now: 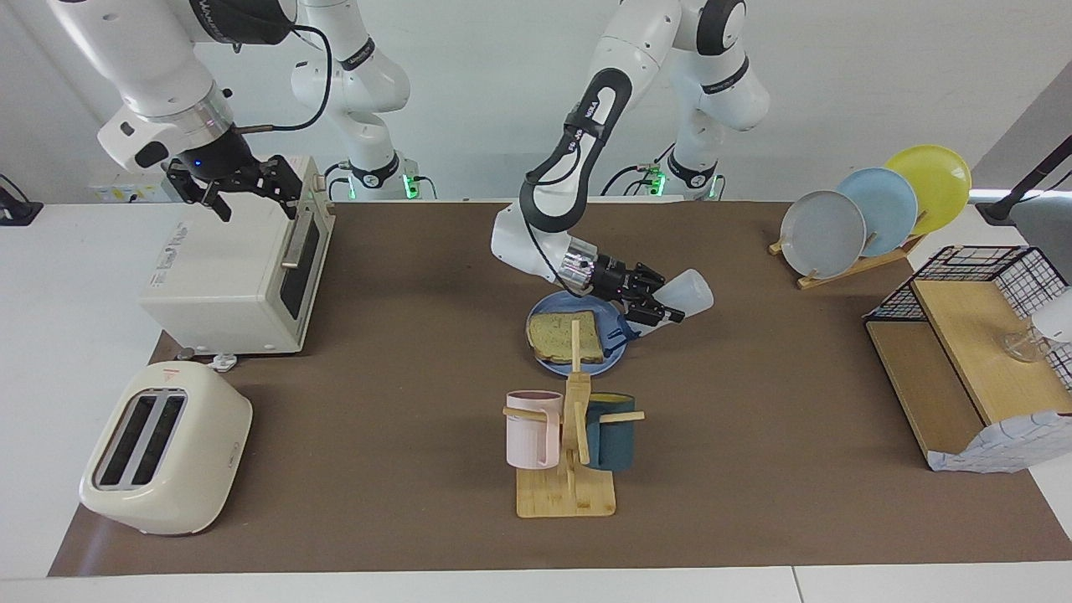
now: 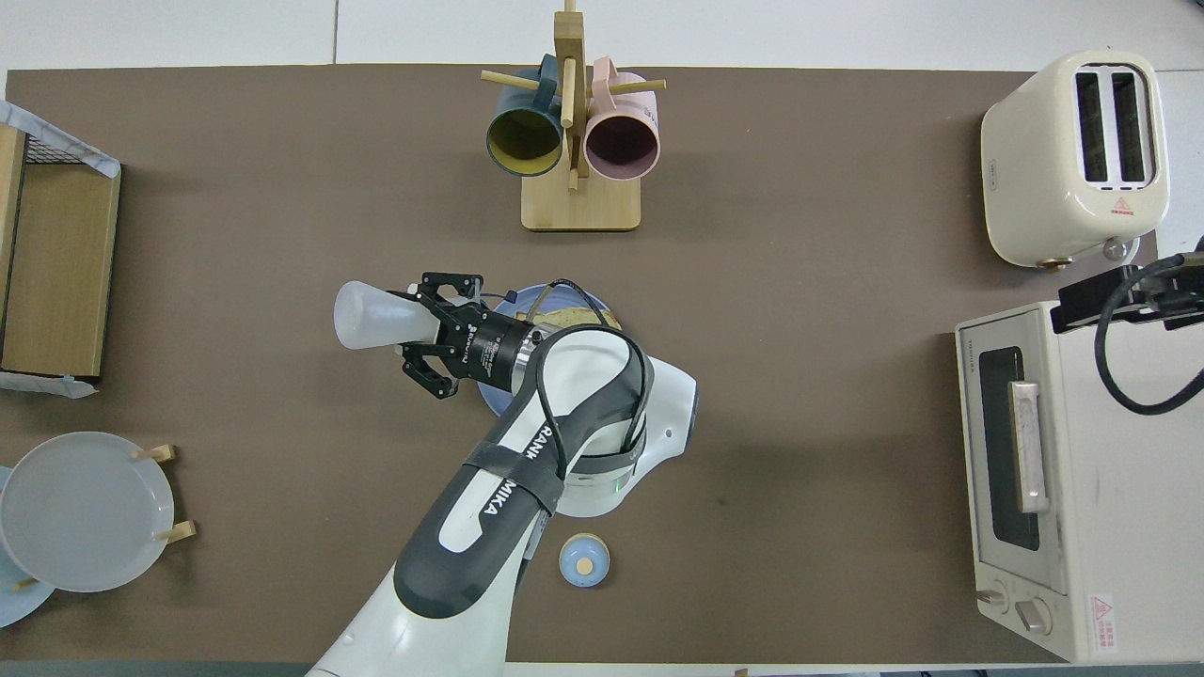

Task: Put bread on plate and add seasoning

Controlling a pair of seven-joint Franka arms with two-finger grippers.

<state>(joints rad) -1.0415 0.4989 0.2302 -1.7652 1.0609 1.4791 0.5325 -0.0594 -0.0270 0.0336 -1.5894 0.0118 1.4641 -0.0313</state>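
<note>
Translucent plastic sits clamped in my left gripper [image 1: 662, 303] — the seasoning [image 1: 685, 295], tipped nearly level with its dark cap [image 1: 621, 332] pointing out over the plate's rim at the left arm's end. My fingertips [image 2: 425, 324] squeeze the bottle around its neck, the pale bottom sticking out past them. Under it, the blue plate [image 1: 617, 352] lies flat on the brown mat, and the bread [image 1: 564, 335] rests on it. A wooden mug tree [image 1: 571, 435] with a pink and a dark mug stands farther from me than the plate. My right gripper [image 1: 248, 186] waits with its jaws spread wide, holding nothing, over the toaster oven [image 1: 239, 272] — a pop-up toaster [image 1: 163, 448] sits farther out.
</note>
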